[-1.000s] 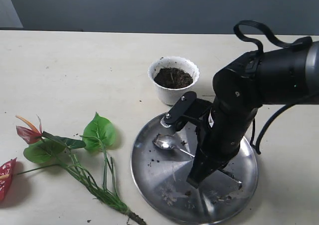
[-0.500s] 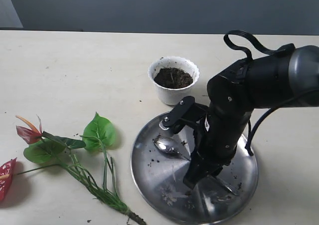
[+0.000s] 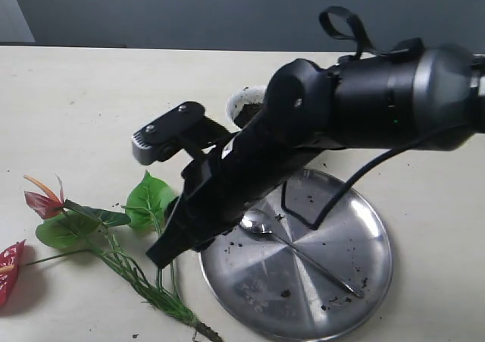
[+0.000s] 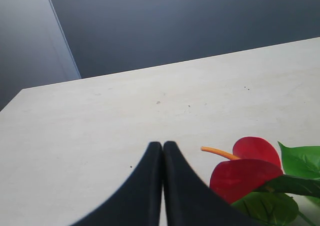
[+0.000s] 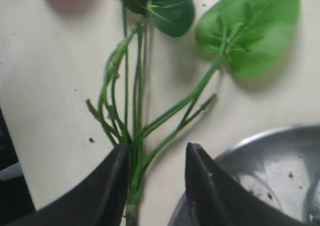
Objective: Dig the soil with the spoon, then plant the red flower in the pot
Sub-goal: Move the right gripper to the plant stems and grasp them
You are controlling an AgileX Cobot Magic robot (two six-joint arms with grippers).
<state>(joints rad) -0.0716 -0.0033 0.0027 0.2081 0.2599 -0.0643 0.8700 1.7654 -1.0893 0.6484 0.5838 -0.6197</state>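
The red flower (image 3: 43, 204) lies flat on the table at the left, its green stems (image 3: 148, 285) running toward the front. My right gripper (image 3: 165, 252) has reached across and hangs open well above those stems. In the right wrist view the stem bundle (image 5: 134, 151) sits between the open gripper (image 5: 157, 151) fingers, close to one finger. The spoon (image 3: 261, 222) lies on the steel plate (image 3: 364, 213). The white pot (image 3: 239, 101) is mostly hidden behind the right arm, as is its soil. My left gripper (image 4: 162, 146) is shut and empty beside a red bloom (image 4: 247, 171).
The plate's rim (image 5: 270, 151) lies right beside the stems, near one right finger. Soil crumbs are scattered on the plate. A second red bloom (image 3: 9, 270) lies at the left edge. Green leaves (image 3: 151, 198) spread between the blooms and the plate.
My right arm has swung left off the plate, over to the flower stems. The spoon stays lying on the plate. The pot is now covered by the arm.
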